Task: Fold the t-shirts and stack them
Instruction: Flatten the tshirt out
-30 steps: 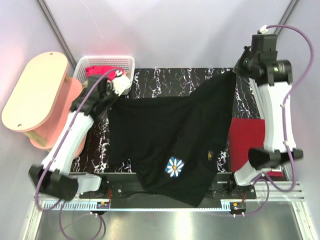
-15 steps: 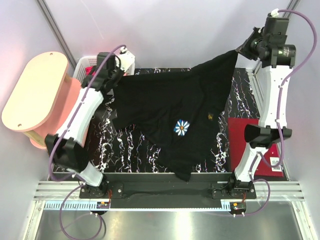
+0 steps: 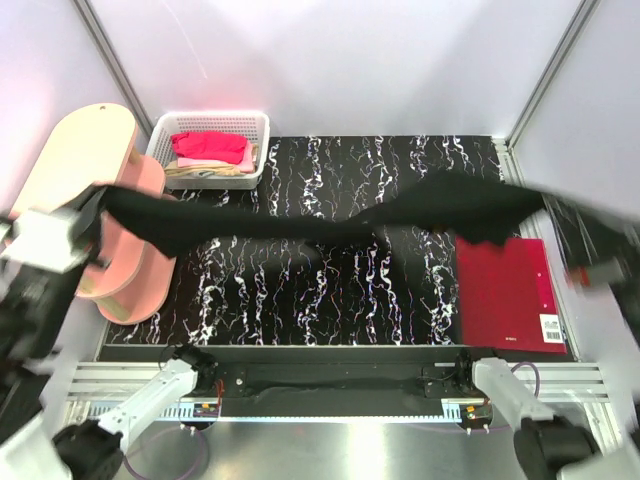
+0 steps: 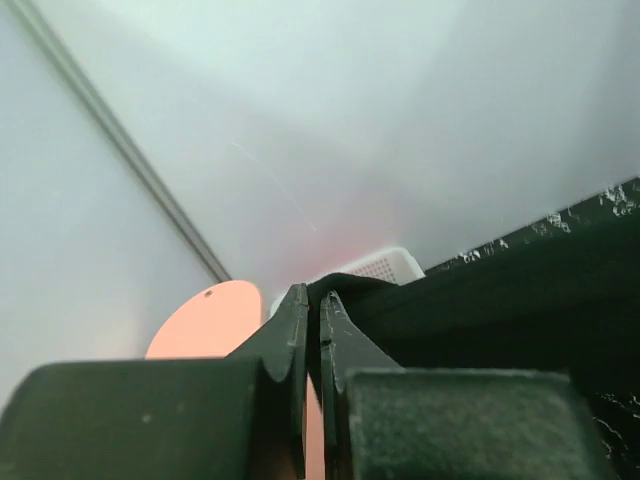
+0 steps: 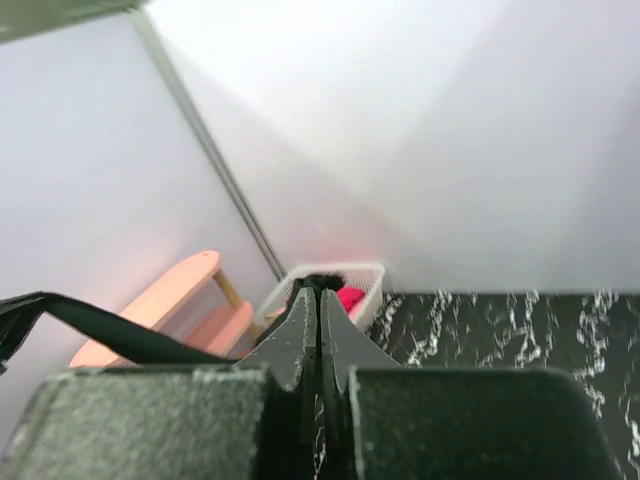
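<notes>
Both arms have swung up and outward since the earlier frames, and the black t-shirt [image 3: 300, 222], then a broad hanging sheet, is now drawn into a narrow band.

1. Left gripper [image 4: 312, 318]: your fingers are pressed together, pinching an edge of the black t-shirt. The cloth runs away to the right from the tips in the left wrist view.
2. Right gripper [image 5: 320, 312]: fingers pressed tight, with a dark scrap of cloth at the tips. A black strip trails off to the left of the finger in the right wrist view.
3. Black t-shirt: held in the air, stretched from the left side of the marbled table [image 3: 330, 300] to the right side. It sags a little near the left and is thickest toward the right end.
4. Left arm [image 3: 35, 270] and right arm [image 3: 600, 265]: both close to the top camera and blurred, so you cannot read the fingers there.
5. Dark red folder: lying flat as a rectangle on the table's right side, beneath the right end of the black band.
6. Bright pink t-shirt [image 3: 208, 147]: bunched inside the white mesh basket [image 3: 215, 117] at the far left corner, on paler cloth.
7. Pink stool [image 3: 75, 165]: standing left of the table, beside the basket.
</notes>
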Robot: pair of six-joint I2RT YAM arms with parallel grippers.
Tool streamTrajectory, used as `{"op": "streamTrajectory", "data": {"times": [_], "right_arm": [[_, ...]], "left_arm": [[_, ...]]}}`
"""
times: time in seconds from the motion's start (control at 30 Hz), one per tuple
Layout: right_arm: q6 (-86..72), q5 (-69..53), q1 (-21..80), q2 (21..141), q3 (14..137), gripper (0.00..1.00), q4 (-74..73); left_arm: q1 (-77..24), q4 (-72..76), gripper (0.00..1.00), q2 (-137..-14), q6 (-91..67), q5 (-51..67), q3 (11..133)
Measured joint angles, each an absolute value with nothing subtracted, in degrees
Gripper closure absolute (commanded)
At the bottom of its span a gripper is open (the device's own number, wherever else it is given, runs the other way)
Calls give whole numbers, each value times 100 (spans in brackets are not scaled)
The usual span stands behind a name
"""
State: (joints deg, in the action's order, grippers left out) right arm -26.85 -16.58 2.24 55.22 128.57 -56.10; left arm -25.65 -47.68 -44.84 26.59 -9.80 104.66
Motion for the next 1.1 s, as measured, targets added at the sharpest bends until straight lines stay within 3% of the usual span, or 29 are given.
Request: {"op": "streamTrajectory", "data": {"times": [0.2, 0.37, 0.57, 0.73, 0.87, 1.1], "right_arm": [[-2366, -1153, 755, 4709, 13030, 100, -5638], [-2217, -329, 1081, 5511, 14033, 100, -6007], [-1975, 517, 1282, 7122, 14905, 100, -6125], [-1935, 611, 1076, 9091, 15559, 100, -6049], [-2071, 255, 528, 10512, 15358, 100, -5990], [-2117, -30, 327, 11675, 14877, 100, -6377]], "left_arm": [[-2283, -5625, 100, -3951, 2495, -587, 10794], [-1916, -5981, 100, -3988, 2499, 43, 10495], [-1874, -5502, 100, -4292, 2679, 290, 8899], [-1874, -4313, 100, -5288, 3218, -95, 7314], [-1686, -3256, 100, -6486, 3795, -482, 6379], [-797, -2484, 100, -8584, 4093, -650, 6928]]}}
